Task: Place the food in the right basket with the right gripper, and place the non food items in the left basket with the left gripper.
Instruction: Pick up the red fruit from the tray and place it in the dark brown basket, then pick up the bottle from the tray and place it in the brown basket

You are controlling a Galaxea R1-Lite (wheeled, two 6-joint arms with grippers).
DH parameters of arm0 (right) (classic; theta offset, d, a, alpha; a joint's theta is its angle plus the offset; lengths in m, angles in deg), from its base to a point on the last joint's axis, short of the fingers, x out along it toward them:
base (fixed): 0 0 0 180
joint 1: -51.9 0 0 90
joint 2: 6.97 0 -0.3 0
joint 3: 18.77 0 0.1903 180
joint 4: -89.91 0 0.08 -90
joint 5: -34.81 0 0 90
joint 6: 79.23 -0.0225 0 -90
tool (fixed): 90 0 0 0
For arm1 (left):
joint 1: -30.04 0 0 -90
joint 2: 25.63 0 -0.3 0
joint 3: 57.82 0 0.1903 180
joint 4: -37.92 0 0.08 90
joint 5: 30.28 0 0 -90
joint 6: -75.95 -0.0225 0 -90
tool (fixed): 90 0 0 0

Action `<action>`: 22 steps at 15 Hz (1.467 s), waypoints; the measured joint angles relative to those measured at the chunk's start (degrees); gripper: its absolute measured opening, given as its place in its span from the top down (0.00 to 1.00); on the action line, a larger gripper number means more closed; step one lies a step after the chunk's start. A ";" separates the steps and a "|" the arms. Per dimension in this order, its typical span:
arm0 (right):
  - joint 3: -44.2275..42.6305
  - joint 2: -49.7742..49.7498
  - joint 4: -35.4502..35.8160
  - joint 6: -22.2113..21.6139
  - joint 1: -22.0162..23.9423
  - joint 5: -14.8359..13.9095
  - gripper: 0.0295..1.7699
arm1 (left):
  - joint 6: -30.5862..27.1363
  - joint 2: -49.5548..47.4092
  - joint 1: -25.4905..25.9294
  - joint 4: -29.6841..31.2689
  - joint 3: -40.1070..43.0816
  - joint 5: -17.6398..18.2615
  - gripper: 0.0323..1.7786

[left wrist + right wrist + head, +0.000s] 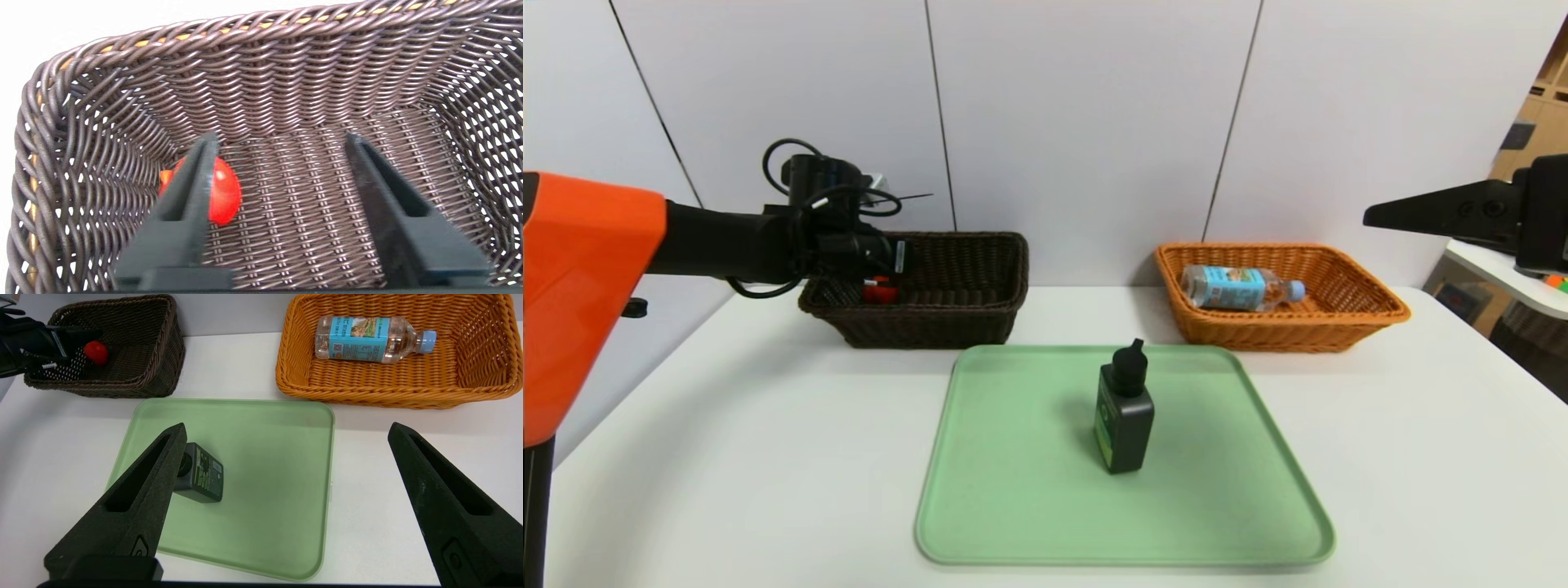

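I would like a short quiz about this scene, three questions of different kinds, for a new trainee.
1. True or false: the black bottle stands upright on the green tray.
2. Which item lies in the orange basket? (a) red object (b) clear bottle with blue cap (c) black bottle
3. Fill in: the left tool is over the ____ basket.

Key: 1 true; 2 b; 3 dark brown

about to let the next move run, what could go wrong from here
The left gripper is open low over the dark basket; lifting out, it might catch the wicker rim or nudge the red item.
The black bottle stands upright and narrow on the green tray, so an off-centre grasp could tip it.
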 joint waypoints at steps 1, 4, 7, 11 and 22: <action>-0.04 0.00 0.02 0.02 0.00 -0.02 0.04 | 0.02 -0.01 0.00 -0.24 -0.28 -0.05 0.32; -0.09 -0.02 -0.04 0.02 0.00 0.00 0.04 | 0.00 -1.28 -0.18 -1.05 -0.63 -0.16 0.23; 0.07 0.00 -0.06 0.02 0.00 0.00 0.04 | 0.33 -6.21 -3.08 -4.28 -0.91 0.52 0.18; 0.00 0.12 0.27 -0.06 0.00 0.00 0.04 | 0.96 -15.25 -10.25 -4.53 2.27 10.67 0.12; -0.11 -0.27 0.27 -2.54 -0.13 -0.02 0.04 | -5.56 -25.00 -13.23 19.71 31.48 34.13 0.06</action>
